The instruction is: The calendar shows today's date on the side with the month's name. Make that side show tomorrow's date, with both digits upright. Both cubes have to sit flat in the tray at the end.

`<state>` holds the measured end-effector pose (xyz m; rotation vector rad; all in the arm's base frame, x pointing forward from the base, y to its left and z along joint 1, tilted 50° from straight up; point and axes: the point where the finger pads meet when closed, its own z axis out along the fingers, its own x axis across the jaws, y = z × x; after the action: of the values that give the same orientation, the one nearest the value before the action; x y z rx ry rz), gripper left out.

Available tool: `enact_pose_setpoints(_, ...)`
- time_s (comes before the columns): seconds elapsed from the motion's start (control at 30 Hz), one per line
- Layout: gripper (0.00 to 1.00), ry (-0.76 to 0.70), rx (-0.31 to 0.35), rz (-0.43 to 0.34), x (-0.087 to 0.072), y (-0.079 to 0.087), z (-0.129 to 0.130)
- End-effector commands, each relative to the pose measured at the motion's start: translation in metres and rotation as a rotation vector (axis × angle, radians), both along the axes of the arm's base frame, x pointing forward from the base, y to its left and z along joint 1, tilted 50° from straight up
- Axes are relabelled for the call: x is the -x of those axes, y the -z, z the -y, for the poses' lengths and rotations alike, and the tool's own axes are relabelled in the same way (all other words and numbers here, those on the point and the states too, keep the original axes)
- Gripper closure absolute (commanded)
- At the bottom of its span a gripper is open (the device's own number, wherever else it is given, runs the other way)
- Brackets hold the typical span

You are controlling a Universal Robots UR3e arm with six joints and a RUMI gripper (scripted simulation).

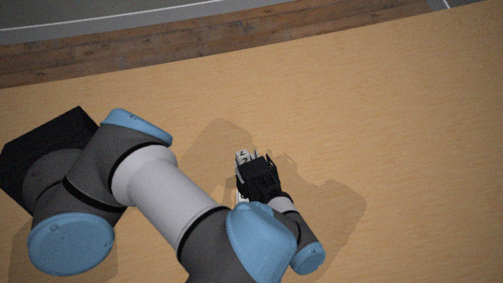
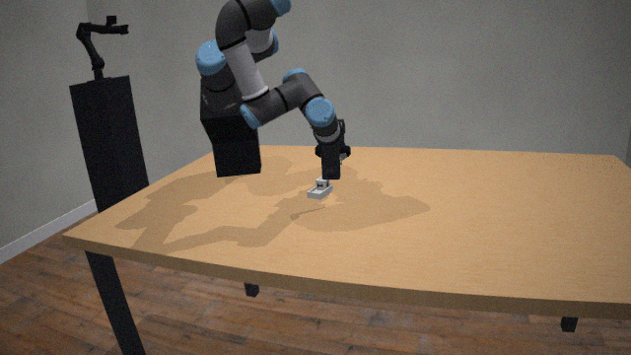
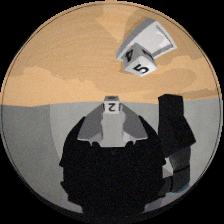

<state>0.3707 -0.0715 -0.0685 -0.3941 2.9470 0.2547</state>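
My gripper point(image 3: 111, 103) is shut on a small white date cube point(image 3: 112, 106) whose face toward the wrist camera shows a 2. In the overhead view the held cube point(image 1: 244, 158) sticks out of the black gripper point(image 1: 257, 178), with a 7 on its top face. The grey tray point(image 3: 150, 40) lies on the table ahead and to the right in the wrist view. It holds the other cube point(image 3: 136, 60), which shows a 4 and a 5. In the side view my gripper point(image 2: 329, 175) hangs just above the tray point(image 2: 319, 190). The month's name is not readable.
The arm's black base block point(image 2: 231, 143) stands at the back left of the table. A black pillar with a camera arm point(image 2: 108, 138) stands off the table's left edge. The arm's elbow point(image 1: 165, 204) covers the lower left of the overhead view.
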Motion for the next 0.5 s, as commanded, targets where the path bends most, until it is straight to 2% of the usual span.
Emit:
enact_pose_setpoints(0.0,0.90,-0.001,0.000,0.000,-0.002,0.004,0.005)
enact_pose_setpoints(0.47,0.90,-0.001,0.000,0.000,-0.013,0.025,0.029)
